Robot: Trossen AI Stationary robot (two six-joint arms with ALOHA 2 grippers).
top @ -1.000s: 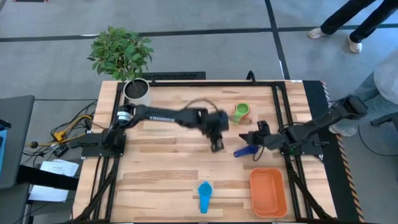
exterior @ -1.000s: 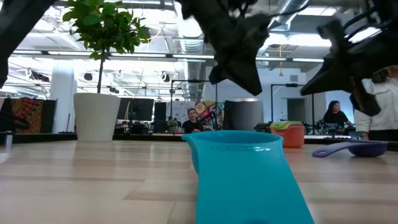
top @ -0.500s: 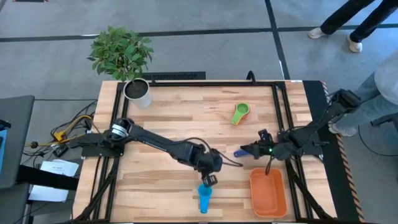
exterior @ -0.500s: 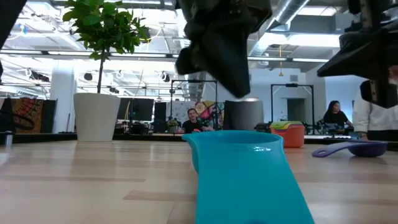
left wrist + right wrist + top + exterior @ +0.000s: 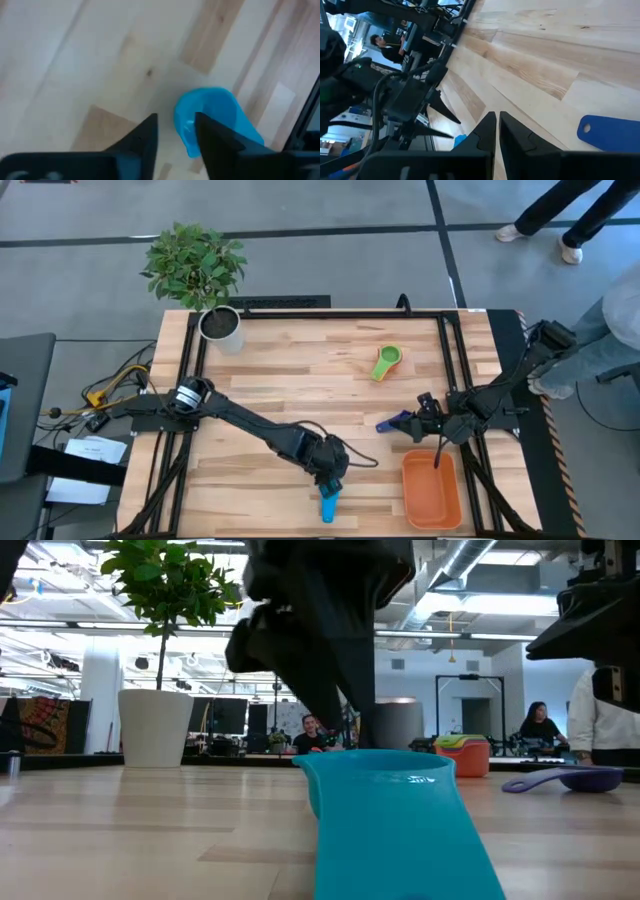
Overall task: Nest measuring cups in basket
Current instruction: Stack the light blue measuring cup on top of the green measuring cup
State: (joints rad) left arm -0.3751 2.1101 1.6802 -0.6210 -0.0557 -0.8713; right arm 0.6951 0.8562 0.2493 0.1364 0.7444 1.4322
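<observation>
The light blue measuring cup (image 5: 328, 506) lies near the table's near edge, its handle pointing at that edge. It fills the front of the low view (image 5: 385, 820). My left gripper (image 5: 331, 482) hangs open just over its bowl (image 5: 215, 117), and I see no touch. The dark blue cup (image 5: 392, 423) lies flat by my right gripper (image 5: 412, 418), which is slightly open and held above the table. A green cup (image 5: 386, 361) sits nested in an orange one (image 5: 462, 754). The orange basket (image 5: 432, 488) lies at the near right.
A white plant pot (image 5: 220, 327) with a leafy plant stands at the far left corner. Black rails run along the table's left and right sides. People are seated in the room behind (image 5: 310, 732). Bare wood lies across the table's left half.
My left gripper has swung from the table's middle toward the near edge and come down over the light blue cup. My right gripper has moved a little toward the near edge. No cup has moved.
</observation>
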